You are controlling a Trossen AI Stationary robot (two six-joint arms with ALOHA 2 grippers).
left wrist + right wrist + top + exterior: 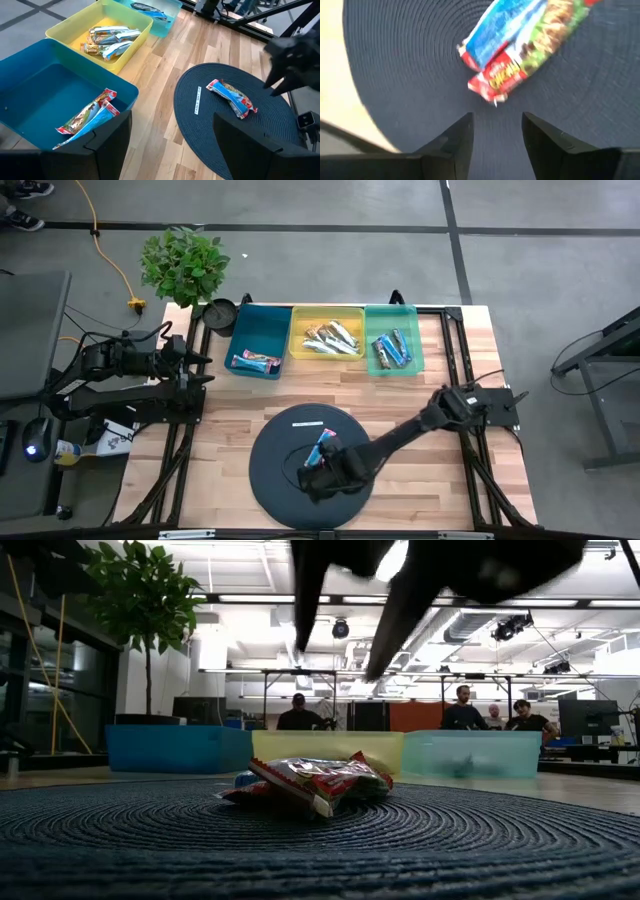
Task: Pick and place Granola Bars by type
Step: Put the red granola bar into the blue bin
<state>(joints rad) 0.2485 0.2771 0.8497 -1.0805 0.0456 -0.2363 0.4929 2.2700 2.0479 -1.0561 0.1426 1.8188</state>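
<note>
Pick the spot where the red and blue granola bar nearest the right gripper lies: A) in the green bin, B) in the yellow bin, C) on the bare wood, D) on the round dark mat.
D: the granola bar lies on the round dark mat, just ahead of the open right gripper, which is not touching it.
</note>
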